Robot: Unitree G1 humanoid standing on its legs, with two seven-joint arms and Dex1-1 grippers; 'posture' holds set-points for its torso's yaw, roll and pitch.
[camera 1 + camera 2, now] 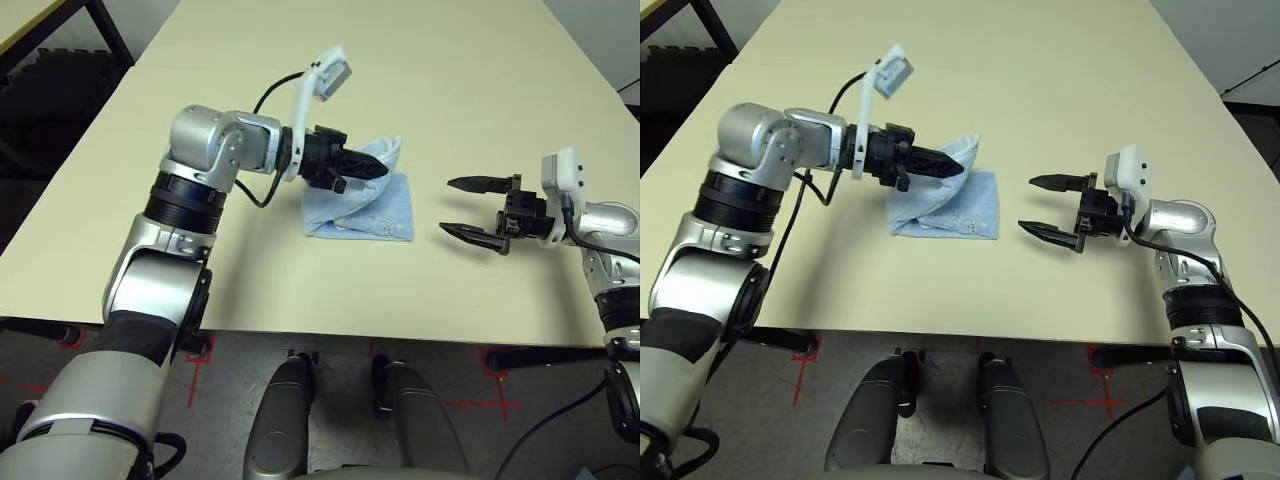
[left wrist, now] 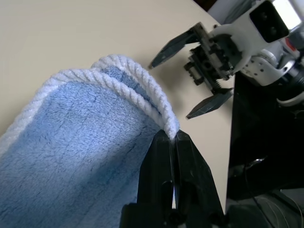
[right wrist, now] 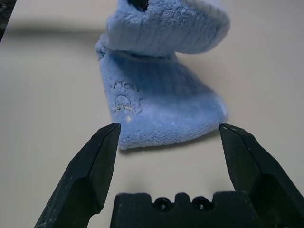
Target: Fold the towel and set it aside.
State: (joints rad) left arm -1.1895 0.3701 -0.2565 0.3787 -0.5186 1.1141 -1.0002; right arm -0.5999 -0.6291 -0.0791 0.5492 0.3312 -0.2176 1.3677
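The light blue towel lies near the middle of the cream table, its lower layers flat and one part lifted and curled over. My left gripper is shut on the towel's whitish hem, holding that edge above the rest. To the right of the towel, a short gap away, my right gripper hovers open, its black fingers pointing at the cloth with nothing between them. Faint embroidery shows on the flat layer facing the right gripper.
The cream table stretches far behind and to both sides of the towel. Its front edge runs just below the arms. Dark floor and black furniture lie beyond the left edge.
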